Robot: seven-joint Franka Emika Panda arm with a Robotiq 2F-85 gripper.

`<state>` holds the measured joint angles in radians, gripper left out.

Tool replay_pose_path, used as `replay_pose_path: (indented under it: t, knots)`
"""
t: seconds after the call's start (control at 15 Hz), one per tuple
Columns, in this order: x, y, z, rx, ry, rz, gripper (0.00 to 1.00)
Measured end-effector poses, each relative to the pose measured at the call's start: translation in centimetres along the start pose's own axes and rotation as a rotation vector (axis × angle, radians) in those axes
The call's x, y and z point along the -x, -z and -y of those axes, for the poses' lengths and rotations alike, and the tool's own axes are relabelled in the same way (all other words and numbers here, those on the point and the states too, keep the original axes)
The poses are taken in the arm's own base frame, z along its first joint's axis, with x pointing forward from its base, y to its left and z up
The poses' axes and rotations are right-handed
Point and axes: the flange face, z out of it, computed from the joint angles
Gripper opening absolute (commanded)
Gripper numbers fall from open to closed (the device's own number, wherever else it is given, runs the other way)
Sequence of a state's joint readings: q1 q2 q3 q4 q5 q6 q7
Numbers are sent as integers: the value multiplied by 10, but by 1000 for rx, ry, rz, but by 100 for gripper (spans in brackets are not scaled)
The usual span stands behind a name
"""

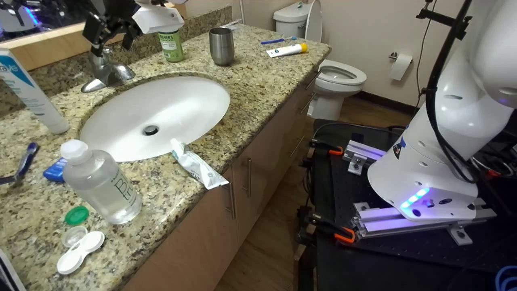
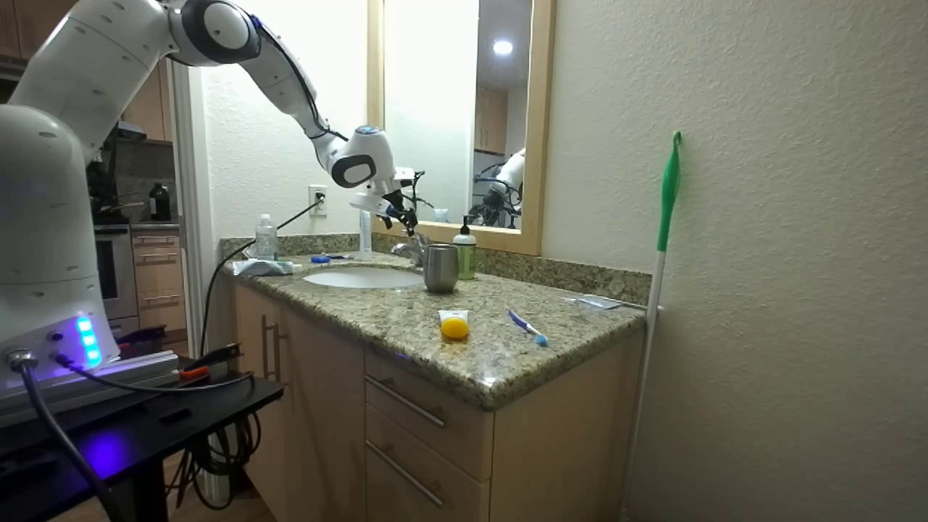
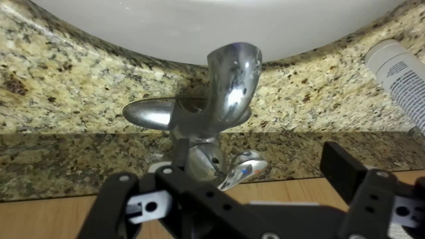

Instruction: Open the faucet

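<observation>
The chrome faucet [image 3: 229, 89] stands at the back rim of the white basin [image 1: 194, 97], its spout over the basin; no water shows. Its lever handle [image 3: 245, 168], marked blue and red, shows in the wrist view. The faucet also shows in both exterior views [image 1: 107, 72] [image 2: 408, 250]. My gripper [image 3: 261, 159] is open and empty, fingers wide apart. In the wrist view the lever tip lies between the fingers, nearer the left one, which covers part of the handle's base. In both exterior views the gripper [image 1: 113, 42] [image 2: 402, 219] is just above the faucet; contact cannot be told.
A grey metal cup [image 1: 221, 46] and a green soap bottle [image 1: 171, 46] stand beside the faucet. A white tube [image 1: 34, 95] stands on its other side. The backsplash and wooden mirror frame [image 2: 538, 130] are close behind. A clear bottle [image 1: 103, 186] stands near the basin's front.
</observation>
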<state>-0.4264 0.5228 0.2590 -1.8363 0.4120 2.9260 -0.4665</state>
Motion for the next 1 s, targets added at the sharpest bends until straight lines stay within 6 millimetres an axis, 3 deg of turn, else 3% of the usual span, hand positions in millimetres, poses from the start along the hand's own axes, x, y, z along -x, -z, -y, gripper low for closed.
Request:
replay_pose_path:
  t: [0.33, 0.4, 1.0]
  knots:
    - [-2, -5, -2, -1, -6, -5, 100]
    - [-3, -5, -3, 1, -7, -9, 81]
    - [-14, 2, -6, 11, -7, -47, 19]
